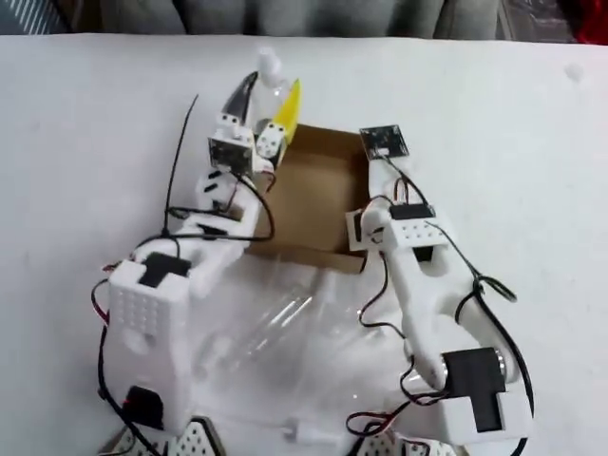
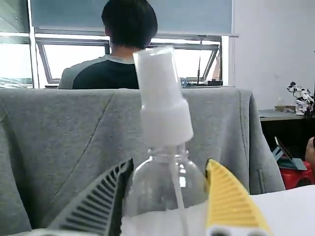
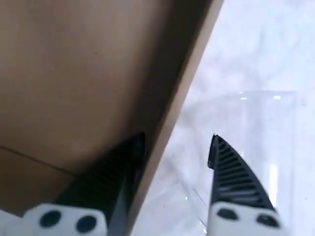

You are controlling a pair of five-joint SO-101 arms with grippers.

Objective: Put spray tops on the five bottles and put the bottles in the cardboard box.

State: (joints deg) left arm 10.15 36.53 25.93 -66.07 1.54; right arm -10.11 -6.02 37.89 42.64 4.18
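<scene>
The white table carries everything; the open cardboard box sits on it between the two tools, just beside the left tool on its yellow-finger side, and under the right tool.

The right tool stands wide open astride one wall of the box; one black finger is inside against the brown floor and the other is outside over the table; the wall runs through the gap and the tool has hold of nothing; some clear plastic lies on the table beyond the outer finger, and I cannot tell what it is.

The left tool is closed onto a clear bottle; its black finger and yellow finger press the bottle's shoulders from either side; the bottle stands upright in the grip, outside the box, just past its far corner.

More clear bottles lie on their sides on the table, behind both tools and between the two arms, near the box's closer wall.

A white spray top sits on the held bottle's neck, rising above the left tool's fingertips; its thin tube hangs down inside the bottle; from above the top shows just beyond the fingertips.
</scene>
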